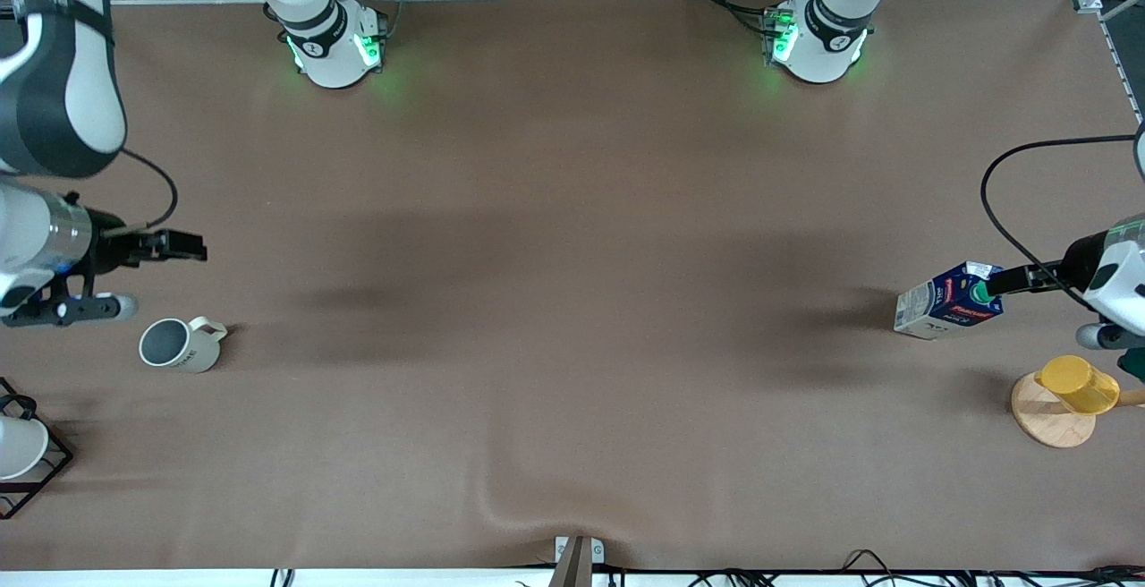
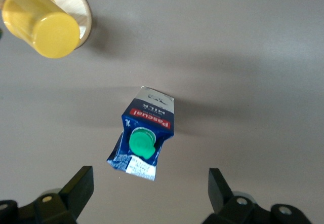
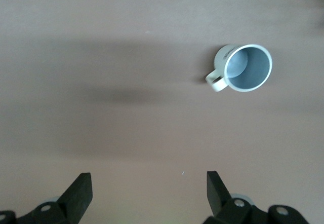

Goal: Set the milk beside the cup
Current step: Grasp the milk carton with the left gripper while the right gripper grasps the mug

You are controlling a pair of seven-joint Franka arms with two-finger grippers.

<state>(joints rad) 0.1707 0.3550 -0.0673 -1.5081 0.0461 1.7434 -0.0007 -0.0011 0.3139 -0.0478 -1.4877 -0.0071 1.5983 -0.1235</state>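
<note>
The milk is a dark blue and white carton with a red band and a green cap. It stands on the table at the left arm's end and also shows in the left wrist view. My left gripper is open and empty, up in the air well above the carton and off to its side, with its jaws wide apart and not touching it. The cup, cream-white with a grey-blue inside, stands at the right arm's end and shows in the right wrist view. My right gripper is open and empty over the table beside the cup.
A yellow cup hangs on a round-based wooden mug stand nearer the front camera than the milk; both show in the left wrist view, the cup and the stand. A black wire rack with a plain white cup stands near the cream-white cup.
</note>
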